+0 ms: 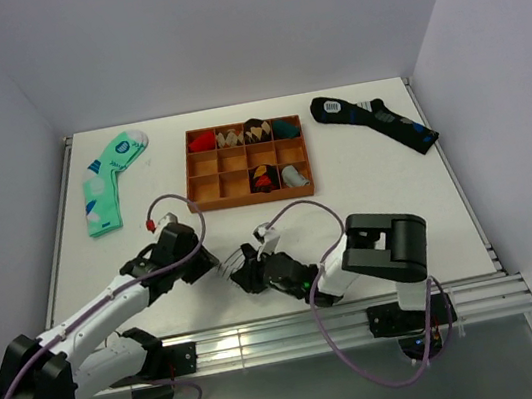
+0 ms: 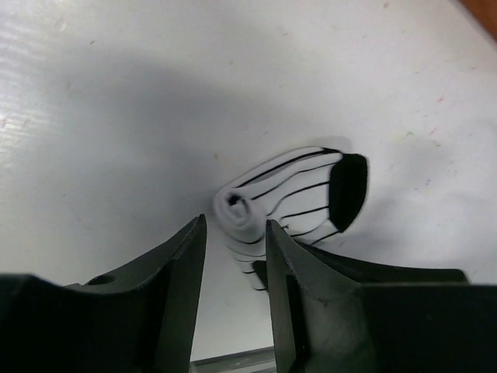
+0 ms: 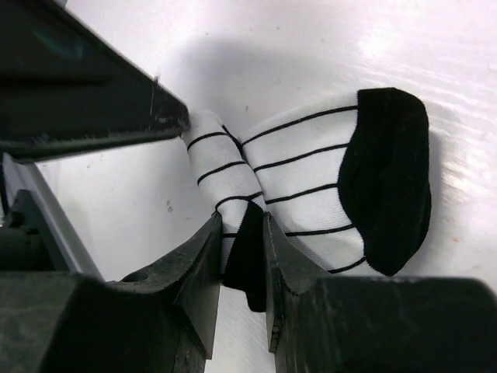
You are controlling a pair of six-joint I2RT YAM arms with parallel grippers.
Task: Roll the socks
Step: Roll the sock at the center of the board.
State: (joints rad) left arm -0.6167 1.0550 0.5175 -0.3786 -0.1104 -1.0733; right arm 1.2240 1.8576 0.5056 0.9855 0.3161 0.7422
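You found the striped sock (image 1: pixel 233 263) partly rolled on the table (image 1: pixel 367 199), near its front edge. Your right gripper (image 3: pixel 242 227) was clamped on the sock's black fold. Your left gripper (image 2: pixel 235 227) stood narrowly parted, with its tips at the rolled end.
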